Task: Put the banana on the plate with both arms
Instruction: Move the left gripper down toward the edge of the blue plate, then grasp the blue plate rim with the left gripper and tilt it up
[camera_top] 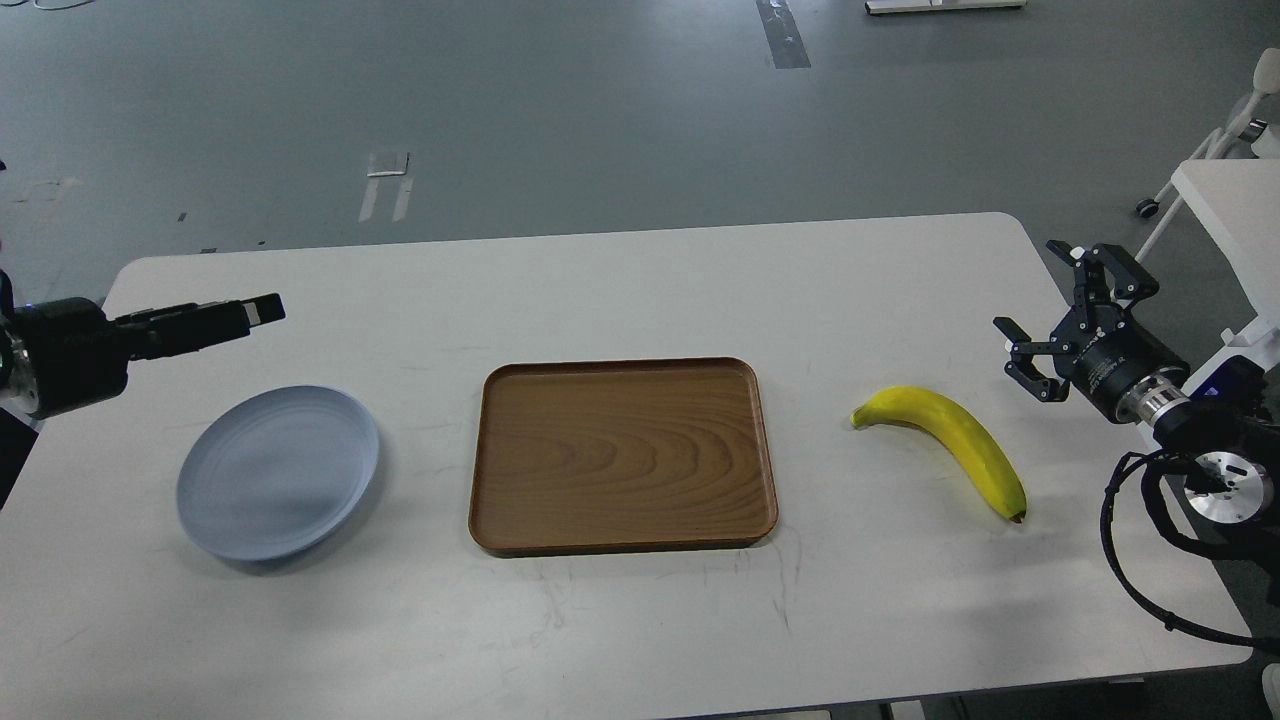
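Observation:
The yellow banana lies on the white table at the right, stem end towards the tray. The pale blue-grey plate sits at the left and holds nothing. My right gripper is open and empty above the table's right edge, just right of the banana and apart from it. My left gripper comes in from the left edge, pointing right above the table behind the plate. I see it side-on as one dark bar, so its two fingers cannot be told apart. It holds nothing visible.
A brown wood-grain tray lies in the middle of the table, between plate and banana. A second white table and a chair stand off to the far right. Grey floor lies beyond the table's far edge.

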Robot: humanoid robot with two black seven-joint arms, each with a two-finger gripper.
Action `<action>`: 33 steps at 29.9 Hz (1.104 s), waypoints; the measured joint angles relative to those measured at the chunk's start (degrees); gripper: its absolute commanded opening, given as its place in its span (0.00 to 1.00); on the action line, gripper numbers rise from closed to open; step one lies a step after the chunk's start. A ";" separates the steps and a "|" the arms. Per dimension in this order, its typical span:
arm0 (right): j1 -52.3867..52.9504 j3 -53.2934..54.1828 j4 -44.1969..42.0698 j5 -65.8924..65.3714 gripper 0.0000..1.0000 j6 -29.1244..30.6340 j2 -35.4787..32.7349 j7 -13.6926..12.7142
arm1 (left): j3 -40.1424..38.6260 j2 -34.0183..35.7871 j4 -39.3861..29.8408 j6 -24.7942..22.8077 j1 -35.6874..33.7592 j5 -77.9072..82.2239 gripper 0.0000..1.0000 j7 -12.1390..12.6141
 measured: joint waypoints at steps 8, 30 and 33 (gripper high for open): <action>-0.42 -0.12 -0.95 0.00 1.00 0.00 0.35 0.00 | 9.29 -0.85 11.22 10.25 4.35 1.25 1.00 0.00; -0.42 0.50 -1.31 0.00 1.00 0.00 0.46 0.00 | 11.75 -11.05 22.81 12.65 9.95 -2.70 0.59 0.00; -0.43 0.50 -1.31 0.00 1.00 0.00 0.46 0.00 | 11.77 -11.30 22.82 12.66 9.99 -2.70 0.39 0.00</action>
